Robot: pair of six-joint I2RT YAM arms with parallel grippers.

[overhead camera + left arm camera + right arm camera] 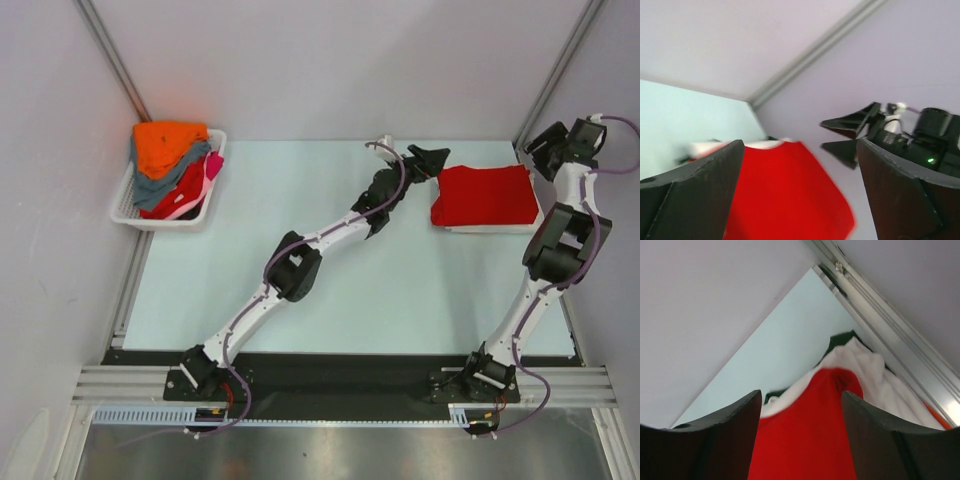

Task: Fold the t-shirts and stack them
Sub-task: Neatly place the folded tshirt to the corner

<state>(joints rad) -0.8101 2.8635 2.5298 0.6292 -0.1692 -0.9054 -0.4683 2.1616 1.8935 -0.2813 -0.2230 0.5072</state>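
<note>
A folded bright red t-shirt (485, 195) lies on a folded cream-white t-shirt (492, 229) at the back right of the table. My left gripper (434, 163) is open and empty just left of this stack. My right gripper (538, 150) is open and empty above the stack's back right corner. The left wrist view shows the red shirt (785, 195), the white edge (760, 144) and the right gripper (850, 135) between my open left gripper (800, 147). The right wrist view shows the red shirt (805, 440) on the white one (875, 380) below my open right gripper (801, 400).
A white mesh basket (160, 224) at the back left holds an orange shirt (170, 145), a grey-teal shirt (160, 185) and a red shirt with pink trim (195, 185). Metal frame posts (110, 60) and walls enclose the table.
</note>
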